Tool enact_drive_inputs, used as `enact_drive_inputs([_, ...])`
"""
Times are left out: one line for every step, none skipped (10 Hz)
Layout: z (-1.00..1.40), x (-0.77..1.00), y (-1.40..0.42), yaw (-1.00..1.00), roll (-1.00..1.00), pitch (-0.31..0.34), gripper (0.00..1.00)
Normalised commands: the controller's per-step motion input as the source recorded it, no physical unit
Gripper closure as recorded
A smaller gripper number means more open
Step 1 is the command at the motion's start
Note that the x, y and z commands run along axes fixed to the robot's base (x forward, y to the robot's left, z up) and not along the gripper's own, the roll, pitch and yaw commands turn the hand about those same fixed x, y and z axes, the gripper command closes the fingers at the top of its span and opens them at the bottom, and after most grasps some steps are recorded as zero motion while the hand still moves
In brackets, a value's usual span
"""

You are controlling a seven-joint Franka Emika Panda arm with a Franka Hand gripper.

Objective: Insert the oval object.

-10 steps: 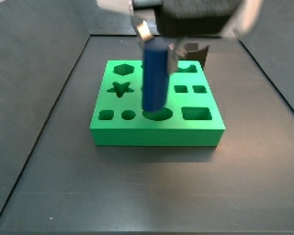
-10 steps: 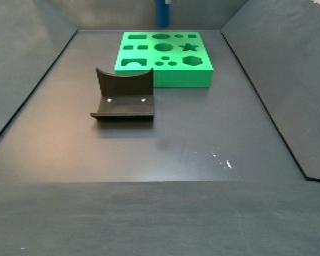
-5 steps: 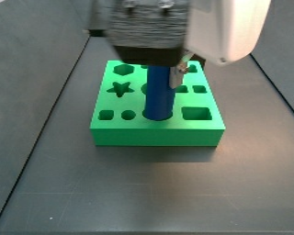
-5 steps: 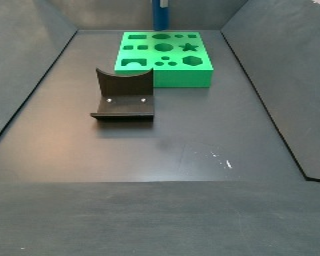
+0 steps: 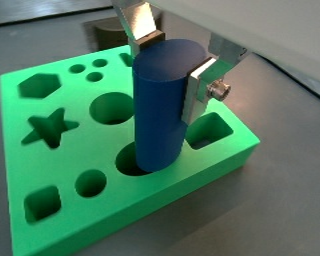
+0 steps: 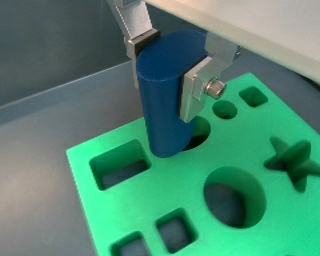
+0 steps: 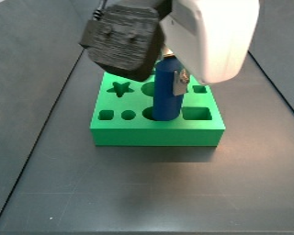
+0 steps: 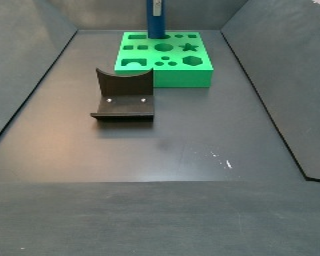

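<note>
The oval object is a tall smooth blue peg [image 5: 167, 105], also in a wrist view [image 6: 167, 95]. My gripper [image 5: 174, 62] is shut on its upper part; silver fingers [image 6: 200, 86] press both sides. The peg stands upright with its lower end at the top of the green block [image 5: 190, 180], partly over a hole. In a side view the peg [image 7: 168, 92] stands partly over a hole near the block's [image 7: 156, 133] front edge, under the large white and dark gripper body. In a side view the peg [image 8: 156, 20] rises from the block's [image 8: 166, 62] far edge.
The green block has other cut-outs: a star [image 5: 48, 128], a hexagon [image 5: 40, 85], an oval [image 6: 232, 195], squares and small rounds. The dark fixture [image 8: 123, 97] stands on the floor in front of the block. Dark walls bound the floor.
The gripper has come down with the blue peg. The peg's lower end has gone from above the block to its top, partly over a hole near the block's edge.
</note>
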Motion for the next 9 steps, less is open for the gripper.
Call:
enact_drive_inputs([-0.31,0.0,0.0,-0.6,0.0,0.0,1.0])
enact_drive_inputs([-0.25,-0.07,0.08,-0.45,0.01,0.0,1.0])
enact_drive_inputs([-0.17,-0.05,0.12,-0.38,0.04,0.0,1.0])
enact_drive_inputs([-0.1,-0.3,0.13,-0.29,0.05,0.0,1.0])
enact_drive_inputs([-0.15,-0.35,0.04,-0.32,0.0,-0.039,1.0])
enact_drive_inputs([-0.26,-0.4,0.0,-0.2,-0.36,-0.103,1.0])
enact_drive_inputs([-0.15,-0.3,-0.01,-0.25,-0.47,-0.114,1.0])
enact_drive_inputs([-0.18,0.0,-0.07,-0.65,-0.36,-0.15,1.0])
enact_drive_inputs([-0.19,0.0,0.0,-0.59,-0.15,-0.067,1.0])
